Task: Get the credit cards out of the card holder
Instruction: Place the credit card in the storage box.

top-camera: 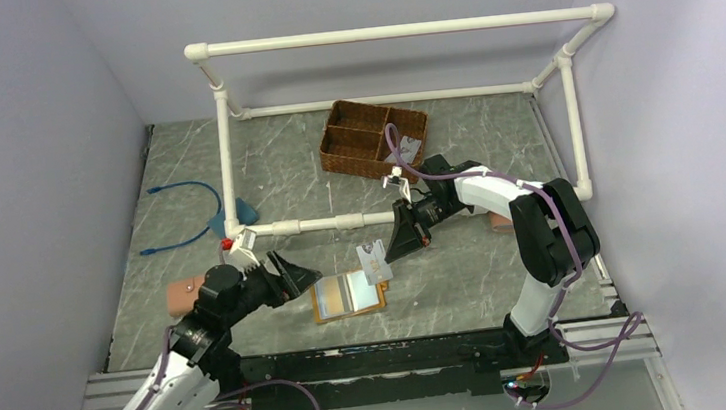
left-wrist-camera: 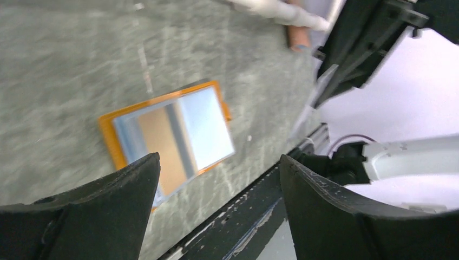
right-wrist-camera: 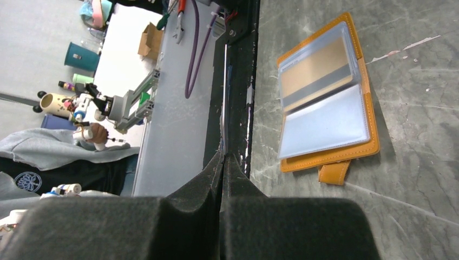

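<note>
The card holder point(top-camera: 348, 295) lies open and flat on the tabletop, close to the near edge and about at its middle, with the clear inner pockets facing up. In the right wrist view you see a tan card with a grey stripe in one pocket; the other pocket looks pale blue-grey. The small strap sticks out at one side.

Your right fingers point(right-wrist-camera: 223, 168) are pressed together on a credit card point(top-camera: 374, 261), which stands over the far right corner of the card holder. Whether it touches the holder, I cannot tell.

Your left fingers point(top-camera: 295, 272) are spread wide and hold nothing. They are just beside the left side of the card holder.

A second credit card point(top-camera: 409, 147) lies in the right compartment of the wicker basket point(top-camera: 348, 146), which is near the far edge. A pinkish-brown wallet point(top-camera: 179, 295) lies toward the near left corner, partly behind the left arm.
</note>
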`<act>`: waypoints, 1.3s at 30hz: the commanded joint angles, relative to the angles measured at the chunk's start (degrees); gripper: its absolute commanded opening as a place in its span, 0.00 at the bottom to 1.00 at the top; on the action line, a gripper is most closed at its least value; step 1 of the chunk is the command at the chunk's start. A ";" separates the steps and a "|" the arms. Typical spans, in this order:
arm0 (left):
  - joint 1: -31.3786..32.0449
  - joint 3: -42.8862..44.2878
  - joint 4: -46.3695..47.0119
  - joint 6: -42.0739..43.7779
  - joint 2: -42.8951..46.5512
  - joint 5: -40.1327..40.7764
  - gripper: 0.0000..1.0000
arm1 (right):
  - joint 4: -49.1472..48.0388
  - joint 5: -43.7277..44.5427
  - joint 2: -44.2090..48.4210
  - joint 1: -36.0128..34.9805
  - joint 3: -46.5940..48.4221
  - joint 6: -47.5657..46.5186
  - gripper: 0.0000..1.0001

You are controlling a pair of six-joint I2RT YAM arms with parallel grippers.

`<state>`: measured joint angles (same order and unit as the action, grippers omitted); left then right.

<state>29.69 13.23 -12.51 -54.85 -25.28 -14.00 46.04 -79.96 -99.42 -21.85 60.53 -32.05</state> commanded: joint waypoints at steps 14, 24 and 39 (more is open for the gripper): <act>2.36 -0.65 45.41 1.18 -23.47 -17.44 0.85 | -0.25 -1.07 0.40 0.22 2.13 -2.34 0.00; 9.83 3.67 53.02 3.78 -36.33 -10.77 0.82 | 0.36 -1.23 -0.25 0.19 2.48 -2.92 0.00; 11.26 7.04 67.81 0.57 -51.21 -16.49 0.00 | 0.02 -0.94 -0.25 0.16 2.48 -2.49 0.00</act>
<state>40.47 18.37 47.33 -53.69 -74.65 -27.86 46.63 -78.41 -99.46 -21.65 60.97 -32.80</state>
